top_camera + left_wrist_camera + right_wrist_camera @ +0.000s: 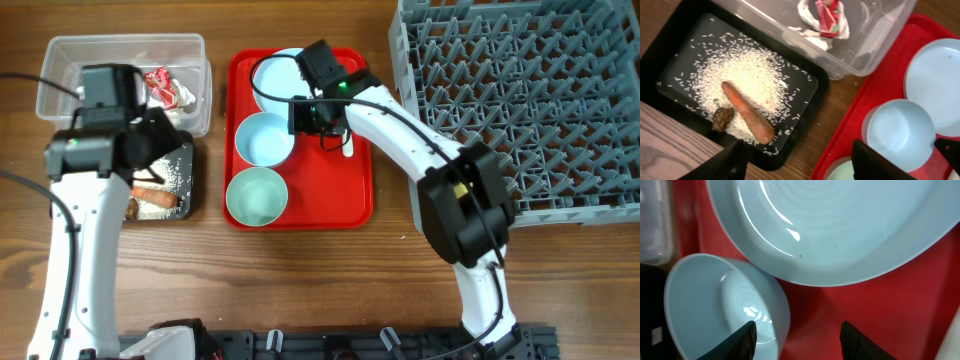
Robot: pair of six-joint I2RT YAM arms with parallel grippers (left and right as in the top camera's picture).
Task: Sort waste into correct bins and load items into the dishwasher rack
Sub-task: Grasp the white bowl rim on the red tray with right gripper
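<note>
We judge the waste done. The crumpled red-and-white wrapper (165, 85) lies in the clear plastic tub (60, 55) at 10 o'clock of the overhead view. Just below it, the shallow black tub (687, 52) holds the loose white rice grains (750, 75), the orange-brown sausage-like stick (747, 112) and, just beside it, the small brown food lump (722, 119).

Loading is what remains. The large grey pegged dishwasher rack (520, 100) at 2 o'clock carries no dish that we can see. The round pale-blue plate (840, 225), the pale blue-white bowl (705, 300) at its 6 o'clock and a second bowl (257, 196) sit on the flat red tray (360, 190). A white plastic spoon (347, 148) peeks out beside the right arm. We find the small yellow cup in no view.

The right wrist view shows the right tool (797, 335): its fingers are apart and clamp nothing, one inside the first bowl's rim and the other over the tray. The left wrist view shows the left tool (796, 150), apart and empty, hanging over the black tub. The overhead view partly hides both pairs of fingers, yet it alone shows the rack.
</note>
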